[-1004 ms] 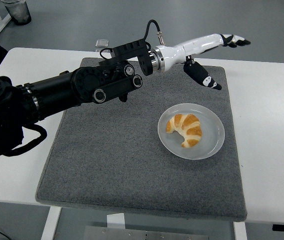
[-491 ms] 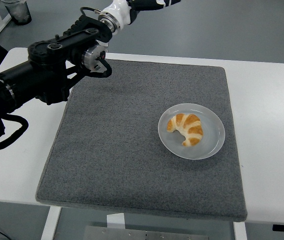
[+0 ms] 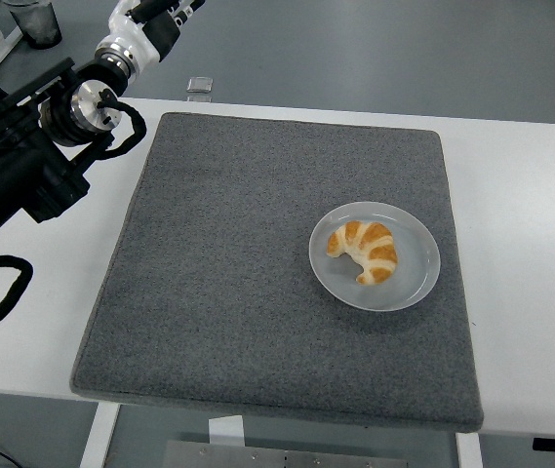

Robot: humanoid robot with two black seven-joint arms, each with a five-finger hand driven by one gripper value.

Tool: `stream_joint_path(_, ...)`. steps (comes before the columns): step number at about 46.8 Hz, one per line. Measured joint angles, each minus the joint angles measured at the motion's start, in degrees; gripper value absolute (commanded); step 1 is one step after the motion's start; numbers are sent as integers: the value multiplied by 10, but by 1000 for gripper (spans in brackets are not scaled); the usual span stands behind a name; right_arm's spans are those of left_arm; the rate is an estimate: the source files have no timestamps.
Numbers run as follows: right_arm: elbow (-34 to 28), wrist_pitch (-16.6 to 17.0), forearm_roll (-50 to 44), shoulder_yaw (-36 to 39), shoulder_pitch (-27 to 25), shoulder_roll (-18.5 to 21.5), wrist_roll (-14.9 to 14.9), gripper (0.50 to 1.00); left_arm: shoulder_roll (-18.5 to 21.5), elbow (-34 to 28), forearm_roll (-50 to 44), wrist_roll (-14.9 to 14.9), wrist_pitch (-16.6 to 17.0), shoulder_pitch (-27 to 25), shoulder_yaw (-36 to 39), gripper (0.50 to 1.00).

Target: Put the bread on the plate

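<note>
Swung back to the upper left, the left hand [image 3: 160, 12] is mostly cropped; it is empty, but how far its grip is open cannot be told. Well apart, the croissant [image 3: 363, 250] lies on the grey plate [image 3: 416, 278].

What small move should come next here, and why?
Probably just finish pulling the left arm back to rest at the left edge. The golden croissant already lies inside the round grey plate on the grey felt mat, and nothing holds it.
</note>
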Motion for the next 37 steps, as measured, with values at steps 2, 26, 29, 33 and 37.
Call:
stream_joint_path(2, 0, 0, 0, 0, 0, 0, 0, 952, 0, 0, -1, 0, -13, 12, -3, 1000)
stream_joint_path(26, 0, 0, 0, -3, 0, 0, 0, 952, 8, 4, -13, -2, -118, 123, -78, 1000)
stream_joint_path(29, 0, 1, 0, -3, 0, 0, 0, 952, 8, 5, -13, -5, -120, 131, -79, 1000)
stream_joint_path(33, 0, 1, -2, -4, 0, 0, 0, 954, 7, 5, -12, -8, -121, 138, -79, 1000)
stream_joint_path(37, 0, 1, -2, -2, 0, 0, 0, 952, 7, 5, -13, -9, -122, 141, -81, 1000)
